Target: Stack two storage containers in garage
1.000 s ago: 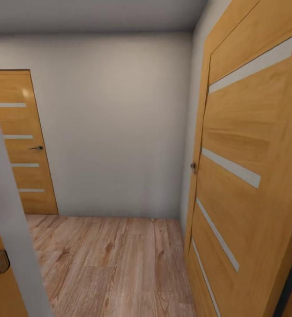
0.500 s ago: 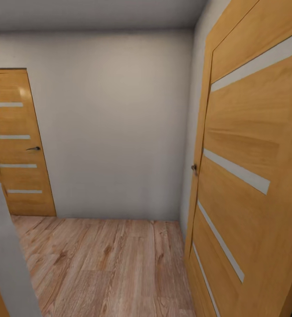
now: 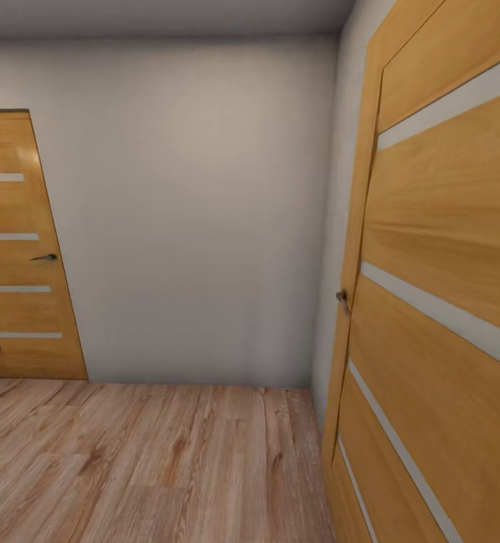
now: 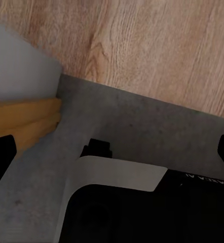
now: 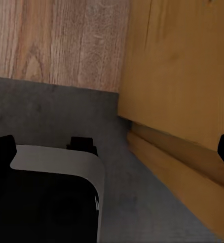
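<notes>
The two storage containers are out of view. My left gripper (image 4: 113, 151) hangs open over the seam between dark grey concrete floor (image 4: 142, 121) and light wood planks (image 4: 157, 45), its black fingertips (image 4: 0, 154) spread wide with nothing between them. My right gripper (image 5: 113, 148) is open too, also empty, above grey concrete (image 5: 46, 104) beside an orange wooden door (image 5: 178, 66).
Ahead lies a small hallway with a wood-plank floor (image 3: 159, 460) and a white end wall (image 3: 189, 211). An open orange door (image 3: 446, 302) stands close on the right. A closed matching door (image 3: 19, 249) is at the far left. My own black base (image 4: 127, 207) sits below both grippers.
The camera has moved forward through the doorway. The grey door frame at the left has slid out of view, and the end wall and right door look larger.
</notes>
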Available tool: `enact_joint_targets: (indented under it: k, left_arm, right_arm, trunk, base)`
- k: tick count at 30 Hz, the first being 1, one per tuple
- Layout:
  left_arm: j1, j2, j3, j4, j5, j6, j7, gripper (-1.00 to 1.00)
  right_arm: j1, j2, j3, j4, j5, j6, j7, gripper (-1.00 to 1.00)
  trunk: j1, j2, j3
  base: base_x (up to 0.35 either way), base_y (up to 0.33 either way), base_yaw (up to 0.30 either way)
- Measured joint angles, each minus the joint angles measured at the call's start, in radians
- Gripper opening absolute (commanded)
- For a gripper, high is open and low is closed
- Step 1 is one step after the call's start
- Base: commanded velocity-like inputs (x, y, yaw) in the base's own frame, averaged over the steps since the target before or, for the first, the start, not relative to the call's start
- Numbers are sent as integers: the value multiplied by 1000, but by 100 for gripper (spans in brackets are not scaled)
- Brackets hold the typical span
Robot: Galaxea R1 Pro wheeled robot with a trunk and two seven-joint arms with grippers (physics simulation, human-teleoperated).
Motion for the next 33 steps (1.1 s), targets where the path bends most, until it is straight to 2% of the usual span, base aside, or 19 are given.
enact_joint_targets:
  k: [7,12,20,33]
  left_arm:
    - [0,1,0,0,1,-2,0,100]
    - [0,2,0,0,2,-3,0,100]
    - [0,2,0,0,2,-3,0,100]
    - [0,2,0,0,2,-3,0,100]
  right_arm:
    - [0,0,0,-1,0,0,1,100]
    - [0,1,0,-1,0,0,1,100]
    - [0,0,0,-1,0,-1,0,100]
    - [0,0,2,-1,1,-1,0,100]
  trunk:
    - [0,0,0]
    - [1,0,0]
    - [1,0,0]
    - [1,0,0]
  base:
    - [152,0,0]
    - [10,0,2]
    - [1,0,150]
    - [0,0,10]
